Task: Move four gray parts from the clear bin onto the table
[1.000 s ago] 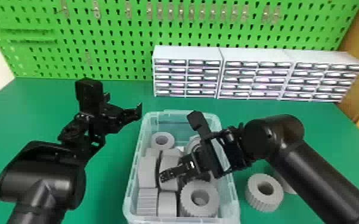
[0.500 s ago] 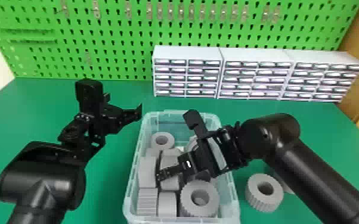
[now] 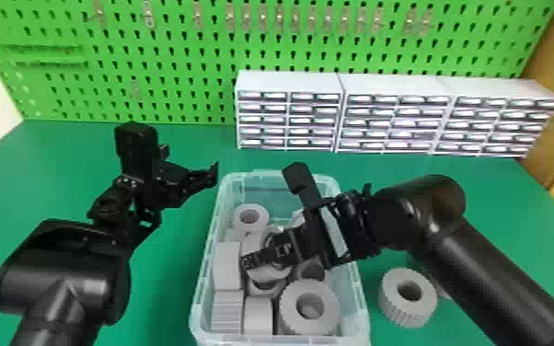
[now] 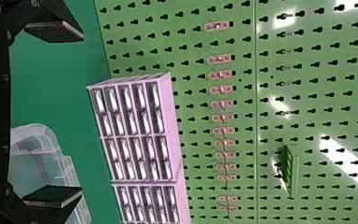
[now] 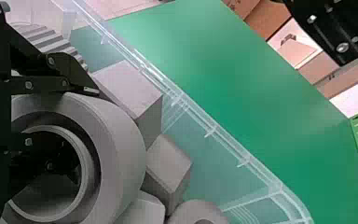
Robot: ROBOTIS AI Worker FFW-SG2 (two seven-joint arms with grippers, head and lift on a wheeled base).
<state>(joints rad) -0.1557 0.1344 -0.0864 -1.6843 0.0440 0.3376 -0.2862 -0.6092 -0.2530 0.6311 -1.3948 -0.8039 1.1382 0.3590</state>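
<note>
- The right claw (image 3: 262, 261) is down in the clear bin (image 3: 360, 303), clamped on the wall of a smooth gray ring (image 3: 269, 274): one finger outside, the other in the hole.
- That ring sits tilted among the other parts, with gray blocks (image 5: 169, 161) close beside it and the bin's side wall just past them.
- The left claw (image 3: 214, 174), its fingers apart, hangs over the counter (image 3: 165, 276) near the bin's far left corner; green surface spreads to that side.
- A strip of counter runs between the bin's far rim and the white drawer units (image 3: 285, 83); the pegboard (image 3: 188, 50) rises behind them.
- A ribbed ring (image 3: 393, 307) lies on the counter to the right of the bin, close to its rim.
- Behind the right forearm (image 3: 478, 271) a sliver of another gray part (image 3: 444, 291) shows, too covered to make out.
- The right claw hides the middle of the bin and some of its right rim; how many parts lie beneath, I can't tell.
- Toward the near end, a bigger ribbed ring (image 3: 290, 313) stands in the right corner, with blocks along the left wall; a small ring (image 3: 239, 218) lies at the far left.
</note>
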